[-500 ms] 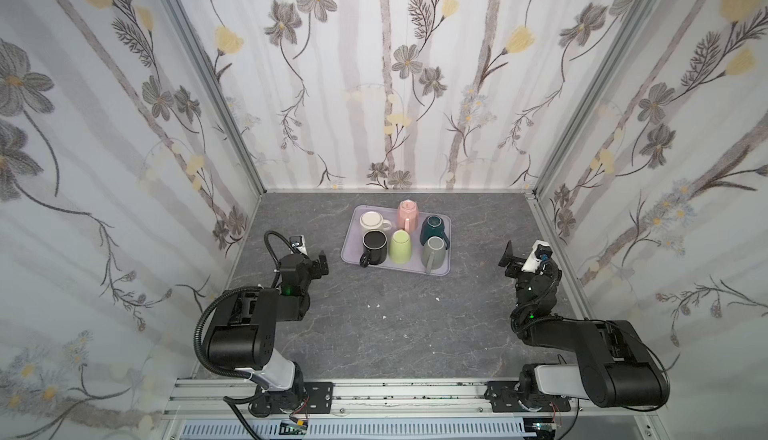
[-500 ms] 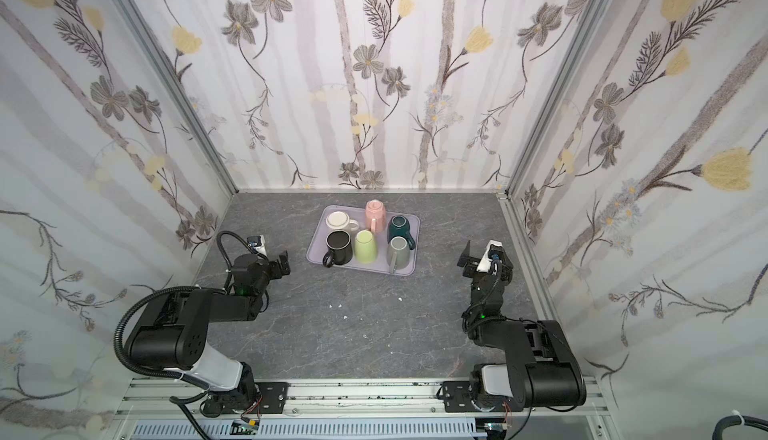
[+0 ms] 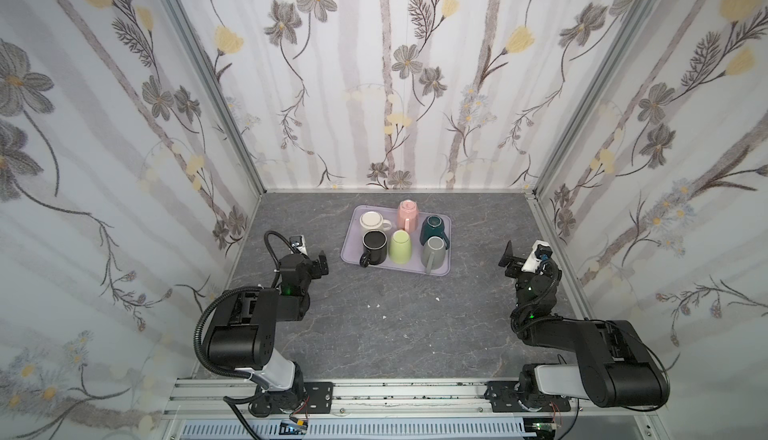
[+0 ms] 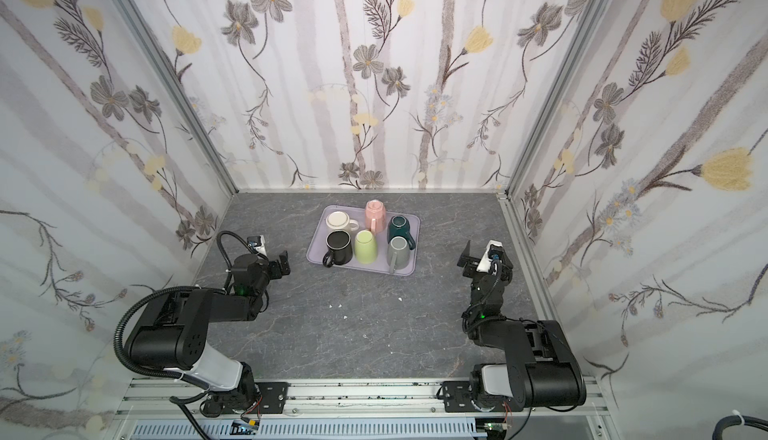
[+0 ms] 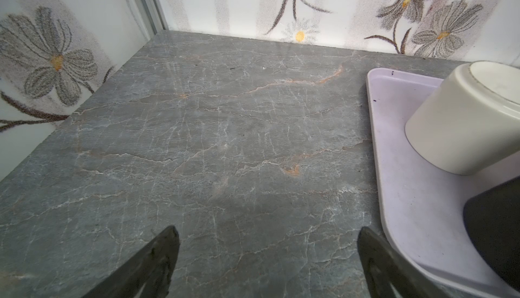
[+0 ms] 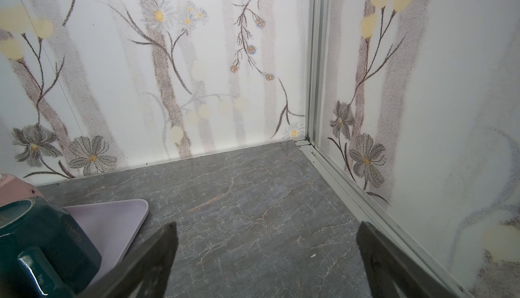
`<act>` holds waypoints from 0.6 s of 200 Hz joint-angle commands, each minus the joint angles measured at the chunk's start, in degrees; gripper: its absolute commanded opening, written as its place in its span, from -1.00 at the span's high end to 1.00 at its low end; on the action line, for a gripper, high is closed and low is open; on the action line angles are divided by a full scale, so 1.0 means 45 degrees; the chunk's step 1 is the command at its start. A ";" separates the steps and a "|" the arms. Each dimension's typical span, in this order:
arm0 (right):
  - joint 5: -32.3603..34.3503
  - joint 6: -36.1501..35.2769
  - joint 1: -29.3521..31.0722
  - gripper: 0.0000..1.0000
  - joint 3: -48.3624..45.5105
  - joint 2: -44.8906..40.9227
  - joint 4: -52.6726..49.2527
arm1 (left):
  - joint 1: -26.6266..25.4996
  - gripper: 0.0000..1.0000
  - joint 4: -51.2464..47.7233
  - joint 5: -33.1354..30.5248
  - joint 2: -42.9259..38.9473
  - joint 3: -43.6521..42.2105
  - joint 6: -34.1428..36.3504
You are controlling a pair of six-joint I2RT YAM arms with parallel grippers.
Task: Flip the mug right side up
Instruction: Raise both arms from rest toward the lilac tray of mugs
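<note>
Grey veined bench (image 3: 374, 325) underneath. At left, left end effector (image 5: 267, 227) spread wide, gripping nothing, low over bare bench just beside lilac tray (image 3: 351, 239). On tray, mid-bench toward back wall (image 3: 374, 84), two rows of three: cream mug (image 3: 371, 221) base-up, pink mug (image 3: 406, 212), teal mug (image 3: 433, 226) base-up behind; black mug (image 3: 374, 242), green mug (image 3: 400, 246), grey mug (image 3: 433, 251) in front. At right, right end effector (image 6: 268, 223) equally wide, empty, near side wall (image 6: 450, 113).

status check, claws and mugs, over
Open, empty: left claw, right claw. Bottom-up on tray, untouched: white mug, teal mug. Path looks clear.
</note>
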 commanded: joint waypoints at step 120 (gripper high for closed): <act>-0.0169 -0.0502 0.0229 -0.99 0.0403 -0.0359 -0.0412 | -0.0226 -1.00 -0.2568 -0.1372 -0.1452 0.0959 -0.0305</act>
